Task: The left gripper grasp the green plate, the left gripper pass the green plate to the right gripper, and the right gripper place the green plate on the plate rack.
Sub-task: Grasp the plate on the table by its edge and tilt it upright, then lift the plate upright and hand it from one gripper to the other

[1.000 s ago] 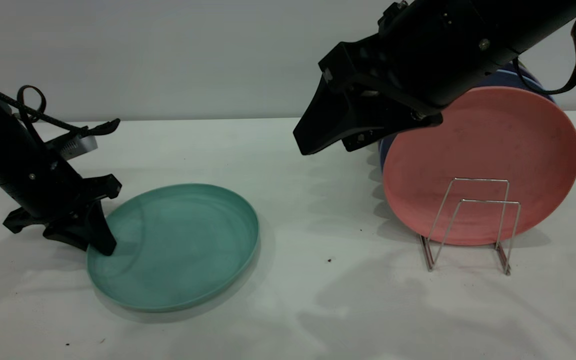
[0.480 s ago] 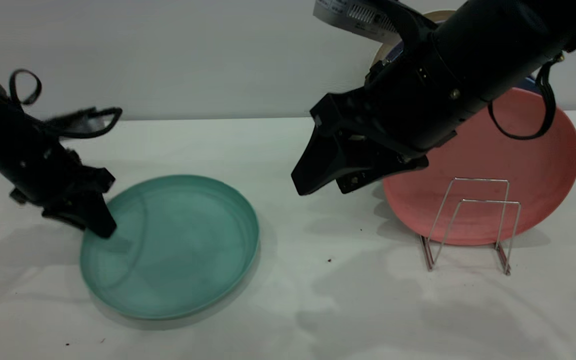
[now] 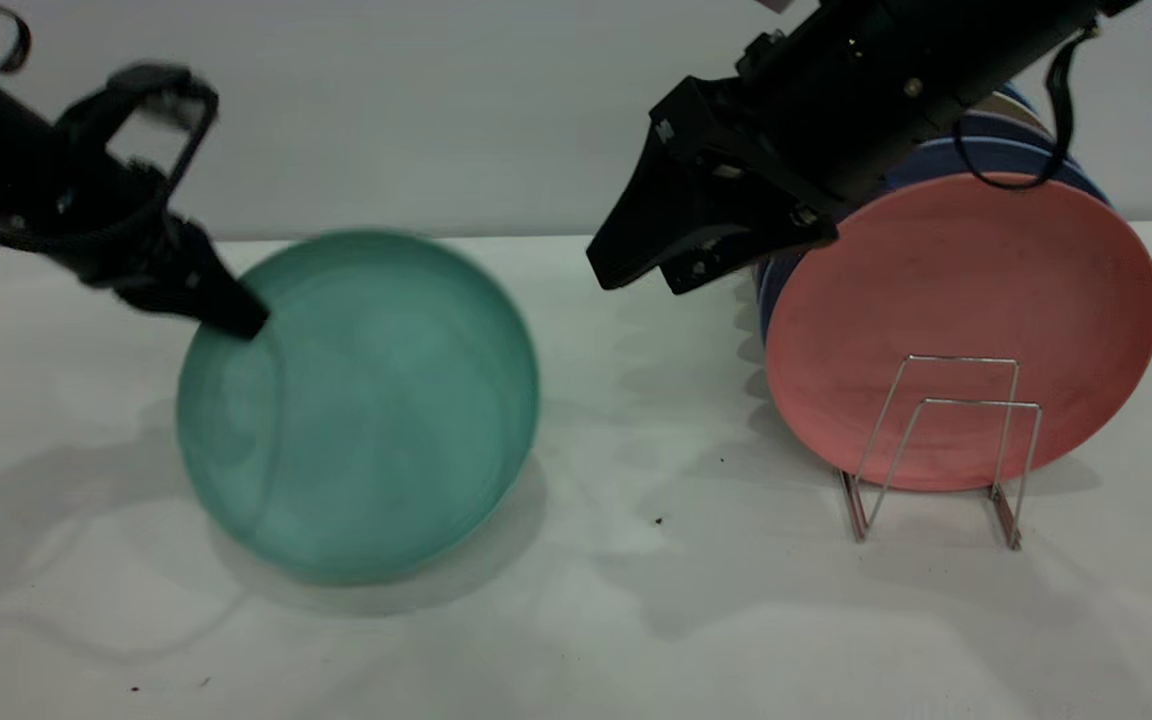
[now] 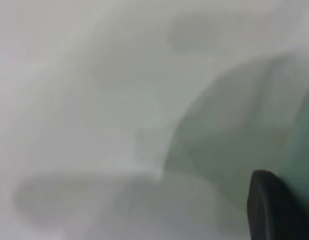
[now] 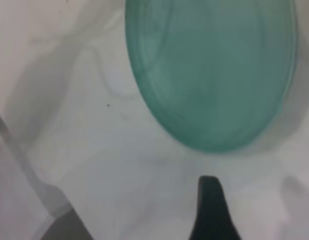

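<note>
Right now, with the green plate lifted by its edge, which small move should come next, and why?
Probably carry the green plate to the right, toward the right gripper. The left gripper is shut on its upper left rim and the plate is tilted up, while the right gripper hangs apart from it, beside the pink plate in the plate rack.

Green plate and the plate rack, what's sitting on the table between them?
Nothing but bare white table, apart from tiny dark specks, between the green plate and the plate rack; the exterior view shows this.
</note>
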Available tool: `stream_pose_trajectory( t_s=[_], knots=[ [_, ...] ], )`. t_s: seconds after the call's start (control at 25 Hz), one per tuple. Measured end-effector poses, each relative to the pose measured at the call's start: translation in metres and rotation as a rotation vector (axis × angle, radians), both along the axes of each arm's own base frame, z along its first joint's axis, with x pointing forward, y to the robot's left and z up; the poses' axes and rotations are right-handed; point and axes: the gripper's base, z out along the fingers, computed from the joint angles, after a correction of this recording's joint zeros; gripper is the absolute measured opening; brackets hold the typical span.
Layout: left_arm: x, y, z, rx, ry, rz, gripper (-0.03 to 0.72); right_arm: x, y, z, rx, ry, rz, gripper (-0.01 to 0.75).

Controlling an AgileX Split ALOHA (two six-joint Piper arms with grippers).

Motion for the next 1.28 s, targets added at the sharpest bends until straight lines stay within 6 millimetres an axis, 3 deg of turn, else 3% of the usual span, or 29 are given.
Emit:
stream_pose_trajectory(
  t_s=[0.2, 0.44, 1.28],
  knots=[
    [-0.004, -0.011, 0.017, -0.107, -0.062, -0.125, 0.021, 0.013, 0.004, -0.006, -0.013, -0.040, 0.026, 0.533],
    [-0.009, -0.014, 0.021, -0.150, -0.048, -0.185, 0.021, 0.016, 0.004, -0.005, -0.028, -0.083, 0.042, 0.533],
    [-0.006, -0.031, 0.032, -0.318, -0.073, -0.147, 0.021, 0.017, 0.006, -0.002, 0.021, -0.064, 0.007, 0.496]
  ],
)
